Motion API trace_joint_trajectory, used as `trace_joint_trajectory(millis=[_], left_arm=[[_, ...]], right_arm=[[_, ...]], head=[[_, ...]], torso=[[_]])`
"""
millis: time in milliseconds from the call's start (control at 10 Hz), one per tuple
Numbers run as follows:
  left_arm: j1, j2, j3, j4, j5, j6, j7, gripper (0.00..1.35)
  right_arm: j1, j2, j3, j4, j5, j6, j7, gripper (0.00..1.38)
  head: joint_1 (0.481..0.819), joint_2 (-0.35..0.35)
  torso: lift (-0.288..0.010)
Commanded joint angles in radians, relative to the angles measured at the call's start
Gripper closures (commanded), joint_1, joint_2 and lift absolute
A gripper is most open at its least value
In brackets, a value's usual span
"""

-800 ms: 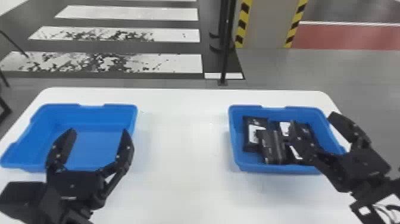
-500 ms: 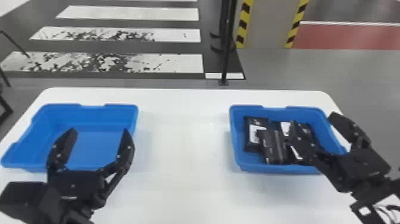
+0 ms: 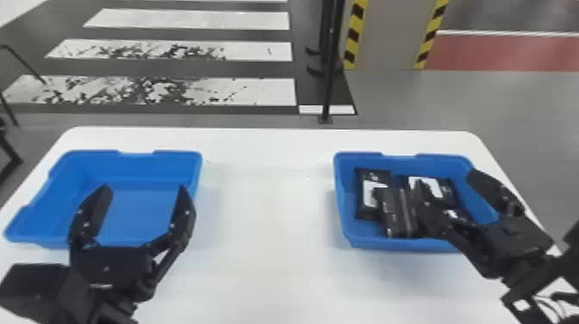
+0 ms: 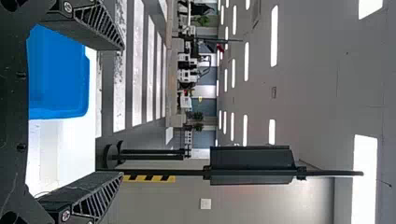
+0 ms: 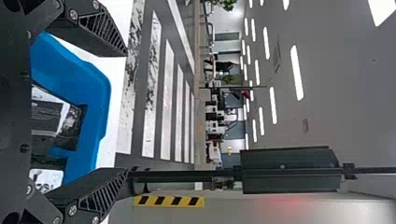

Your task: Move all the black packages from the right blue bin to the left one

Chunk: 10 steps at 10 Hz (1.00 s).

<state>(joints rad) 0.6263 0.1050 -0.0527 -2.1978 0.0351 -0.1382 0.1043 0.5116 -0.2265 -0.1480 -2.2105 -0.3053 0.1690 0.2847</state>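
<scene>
In the head view my left gripper (image 3: 144,189) is open in front of and above the left blue bin (image 3: 142,215), whose visible floor is bare. My right gripper (image 3: 446,176) stands open over the right part of the right blue bin (image 3: 387,244). Several black packages with white labels lie in that bin, among them an upright-lying one (image 3: 366,211) at its left, one (image 3: 394,215) overlapping it, and one (image 3: 448,187) behind, partly hidden by a finger. The left wrist view shows the left gripper (image 4: 122,109) with nothing between its fingers; the right gripper (image 5: 128,112) likewise holds nothing.
Both bins stand on a white table (image 3: 267,207), with a wide stretch of tabletop between them. Beyond the table's far edge a thin black post (image 3: 329,77) rises from the floor, near a pillar with yellow and black stripes (image 3: 355,34).
</scene>
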Motion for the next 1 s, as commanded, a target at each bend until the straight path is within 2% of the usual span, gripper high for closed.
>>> trace_joint_trajectory(millis=[0, 200, 500, 700, 900], left_arm=[[-0.001, -0.001, -0.001, 0.000, 0.005, -0.002, 0.000, 0.10], [-0.003, 0.001, -0.005, 0.000, 0.009, 0.001, 0.000, 0.10], [-0.008, 0.001, -0.009, 0.000, 0.015, 0.003, 0.000, 0.10], [-0.010, 0.001, -0.009, 0.000, 0.021, 0.008, 0.000, 0.10], [-0.013, 0.002, -0.011, 0.000, 0.021, 0.010, -0.002, 0.10]], right_arm=[[-0.043, -0.010, 0.012, -0.007, -0.002, 0.155, 0.013, 0.15], [-0.136, -0.024, 0.054, 0.010, 0.012, 0.349, 0.016, 0.15], [-0.256, -0.039, 0.100, 0.013, 0.100, 0.614, 0.025, 0.15], [-0.286, -0.040, 0.102, 0.005, 0.132, 0.719, 0.016, 0.15], [-0.293, -0.042, 0.102, 0.015, 0.146, 0.754, 0.005, 0.16]], head=[[0.695, -0.022], [0.695, -0.006], [0.695, 0.016], [0.695, 0.014], [0.695, 0.001]], torso=[[-0.183], [-0.183], [-0.183], [-0.183], [-0.183]])
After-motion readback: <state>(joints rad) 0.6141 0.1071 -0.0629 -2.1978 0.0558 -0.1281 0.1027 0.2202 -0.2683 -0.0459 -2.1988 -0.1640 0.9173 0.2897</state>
